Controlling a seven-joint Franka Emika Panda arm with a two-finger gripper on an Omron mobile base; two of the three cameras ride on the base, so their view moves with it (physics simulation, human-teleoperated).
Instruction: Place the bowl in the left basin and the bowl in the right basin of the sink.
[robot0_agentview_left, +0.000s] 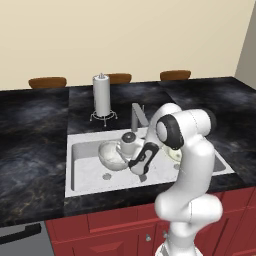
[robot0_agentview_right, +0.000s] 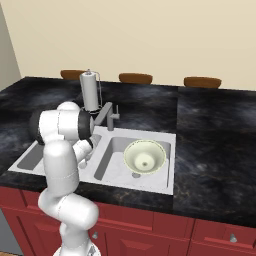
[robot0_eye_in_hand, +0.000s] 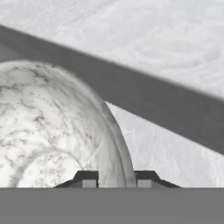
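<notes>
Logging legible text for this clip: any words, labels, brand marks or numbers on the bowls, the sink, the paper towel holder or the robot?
None.
Marbled bowl at the gripper in the left basin: veining, no lettering.
Pale bowl in the right basin: plain.
Faucet, paper towel roll, counter, red cabinets: unmarked.

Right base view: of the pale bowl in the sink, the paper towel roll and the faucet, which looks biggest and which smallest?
1. Pale bowl, clearly widest, though nearest the camera.
2. Paper towel roll on its stand.
3. Faucet, close to the roll in apparent size and partly behind the arm, so their order is unsure.
</notes>
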